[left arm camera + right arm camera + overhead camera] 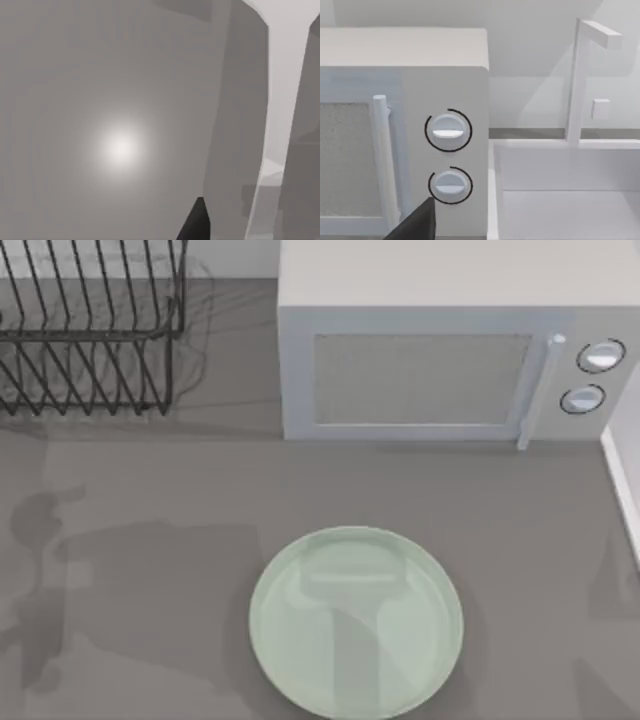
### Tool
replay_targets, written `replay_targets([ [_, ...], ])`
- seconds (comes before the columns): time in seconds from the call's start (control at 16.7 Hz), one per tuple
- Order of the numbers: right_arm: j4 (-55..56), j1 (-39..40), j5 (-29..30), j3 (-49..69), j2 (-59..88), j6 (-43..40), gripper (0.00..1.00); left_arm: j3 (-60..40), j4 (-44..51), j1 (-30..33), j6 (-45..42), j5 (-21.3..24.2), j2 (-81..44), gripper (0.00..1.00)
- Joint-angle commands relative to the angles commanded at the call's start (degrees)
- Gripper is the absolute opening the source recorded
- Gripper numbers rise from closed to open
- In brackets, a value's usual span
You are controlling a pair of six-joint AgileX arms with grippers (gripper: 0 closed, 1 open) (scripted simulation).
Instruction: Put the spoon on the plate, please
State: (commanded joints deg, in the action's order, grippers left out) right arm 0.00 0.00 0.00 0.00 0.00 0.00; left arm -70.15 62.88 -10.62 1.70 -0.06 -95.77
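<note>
The pale mint-green plate (356, 620) lies flat on the grey table, at the front and slightly right of the middle, with nothing on it. The spoon is at the right of the left wrist view. A dark corner of my left gripper (196, 222) pokes into the left wrist view over plain grey surface. In the right wrist view, a dark corner of my right gripper (416, 224) sits in front of the microwave's two dials. Arm shadows fall on the table's left side in the top view.
A white microwave (440, 360) stands at the back, its door shut and handle at the right. A black wire dish rack (90, 330) fills the back left corner. A white sink (565, 200) with a faucet (580, 80) borders the table's right edge.
</note>
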Motion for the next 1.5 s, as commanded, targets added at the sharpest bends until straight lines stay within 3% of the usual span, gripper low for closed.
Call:
replay_targets([
  [0.18,0.0,0.0,0.0,0.0,0.0,0.0,1.0,-2.5,0.8,3.7,7.2,-0.1,-2.5,0.0],
  [0.36,0.0,0.0,0.0,0.0,0.0,0.0,1.0,-5.9,2.0,9.8,19.8,-0.3,-6.0,0.0],
  [1.14,0.0,0.0,0.0,0.0,0.0,0.0,1.0,-18.4,5.3,46.9,108.1,-0.4,-20.8,0.0],
  [1.32,0.0,0.0,0.0,0.0,0.0,0.0,1.0,-20.2,4.5,53.9,123.1,-0.7,-21.8,0.0],
  [1.5,0.0,0.0,0.0,0.0,0.0,0.0,1.0,-21.1,3.5,58.8,132.8,-1.2,-21.7,0.0],
])
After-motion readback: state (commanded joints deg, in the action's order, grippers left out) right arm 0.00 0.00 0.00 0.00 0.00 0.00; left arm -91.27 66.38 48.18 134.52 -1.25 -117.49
